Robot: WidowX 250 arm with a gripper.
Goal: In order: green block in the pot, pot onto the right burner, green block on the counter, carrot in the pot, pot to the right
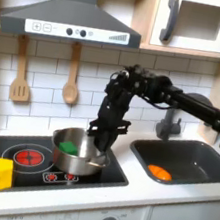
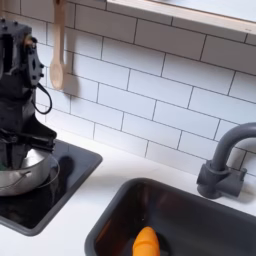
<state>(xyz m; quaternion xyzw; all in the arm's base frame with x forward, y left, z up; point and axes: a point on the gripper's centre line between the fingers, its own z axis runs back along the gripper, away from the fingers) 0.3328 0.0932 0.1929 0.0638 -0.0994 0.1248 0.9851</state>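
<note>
Both exterior views are showing the black claw (image 1: 99, 139) reaching down over the round shiny silver metal pot (image 1: 77, 152) on the black stovetop (image 1: 33, 160) — whether its fingers are clenched or released, I cannot tell. Inside the pot the small bright green block (image 1: 69, 147) is lying, while the orange oblong carrot (image 1: 158, 172) is resting in the dark grey sink (image 1: 197, 157) — set in the pale desk (image 1: 158, 196).

jaws at pot's right rim; carrot (image 2: 146, 243) cut by second exterior view's bottom edge.
</note>
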